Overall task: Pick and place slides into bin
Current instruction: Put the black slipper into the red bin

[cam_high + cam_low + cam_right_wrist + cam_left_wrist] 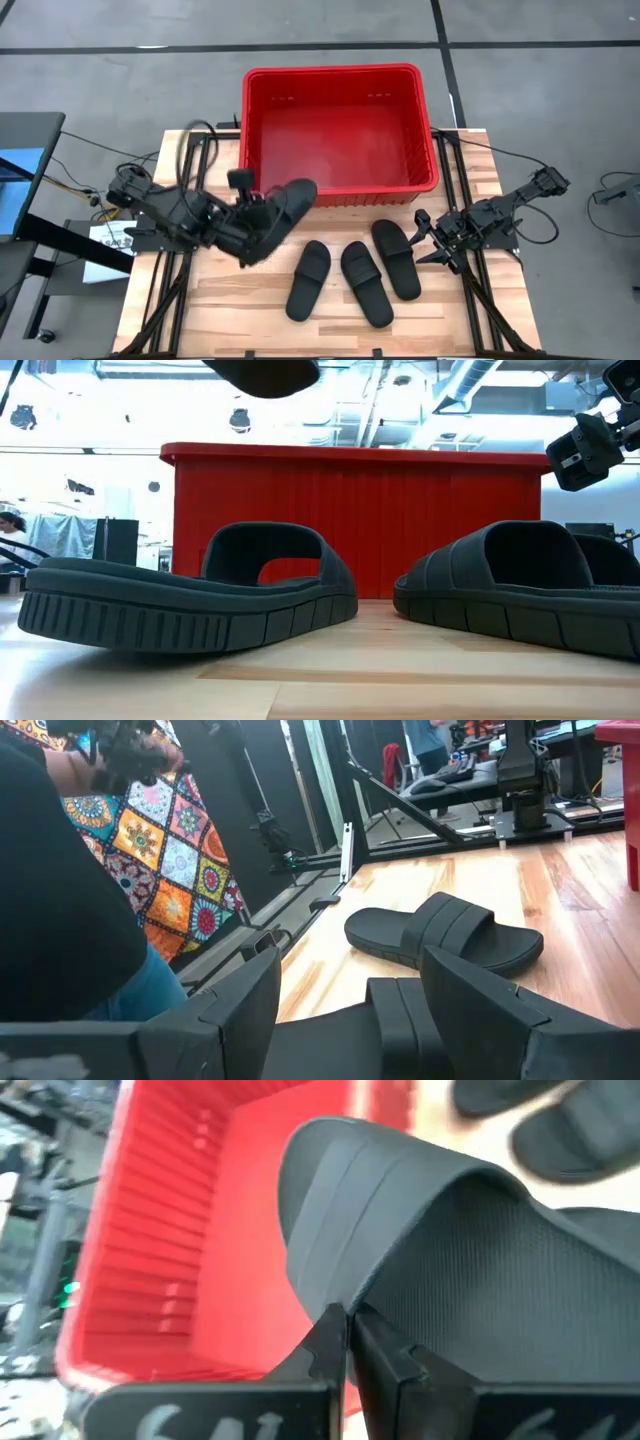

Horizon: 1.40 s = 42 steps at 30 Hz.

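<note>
My left gripper [262, 212] is shut on one black slide [285, 205] and holds it in the air at the near left part of the red bin [340, 85]. The slide's bottom edge shows at the top of the low view [265, 372]. Three more slides lie sole-down on the wooden table: left [308, 280], middle [366, 283] and right [396, 258]. My right gripper [428, 240] is open and empty just right of the right slide. In its wrist view its fingers [480, 1010] stand above a slide [385, 1020]. My left gripper pinches the slide between its two shut fingers [325, 1342] at the edge of the wide strap [345, 1295]. The fingers come slanting from the table's left. The slide is lifted clear of the table, tilted, with its far end [303, 190] at the bin's near rim.
The bin stands at the table's far edge, and its inside [160, 1250] shows no slides. Dark frame rails [180, 300] run along both sides of the table. A person in front of a patterned cloth [150, 850] shows beyond the table's edge in the right wrist view.
</note>
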### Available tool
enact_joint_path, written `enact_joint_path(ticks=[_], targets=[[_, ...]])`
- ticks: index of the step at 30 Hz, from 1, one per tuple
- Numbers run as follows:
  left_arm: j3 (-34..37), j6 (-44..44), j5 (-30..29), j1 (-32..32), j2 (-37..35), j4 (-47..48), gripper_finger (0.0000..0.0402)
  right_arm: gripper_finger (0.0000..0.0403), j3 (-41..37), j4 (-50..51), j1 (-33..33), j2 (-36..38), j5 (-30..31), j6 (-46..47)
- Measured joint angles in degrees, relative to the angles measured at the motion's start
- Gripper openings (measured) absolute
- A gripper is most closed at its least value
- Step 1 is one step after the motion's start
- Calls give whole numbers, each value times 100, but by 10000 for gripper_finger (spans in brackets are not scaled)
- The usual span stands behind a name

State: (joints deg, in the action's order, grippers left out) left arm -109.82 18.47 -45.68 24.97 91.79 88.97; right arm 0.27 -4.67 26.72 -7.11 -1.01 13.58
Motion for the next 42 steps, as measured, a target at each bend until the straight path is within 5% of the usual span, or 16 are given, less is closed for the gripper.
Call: enact_joint_path(ticks=[12,21,32,42], targets=[[-884,-1600,-561,-1542,-2,18,0,233,0,0,0,0,1,1],[-903,-2967,-389,-3149,2,-1431,0,233,0,1,-1,1,0,1],[-903,-3284,35,-4713,24,-2602,0,233,0,1,0,1,2,-1],[-906,-3285,527,-5173,122,-2995,0,233,-1,-1,-1,0,0,1]])
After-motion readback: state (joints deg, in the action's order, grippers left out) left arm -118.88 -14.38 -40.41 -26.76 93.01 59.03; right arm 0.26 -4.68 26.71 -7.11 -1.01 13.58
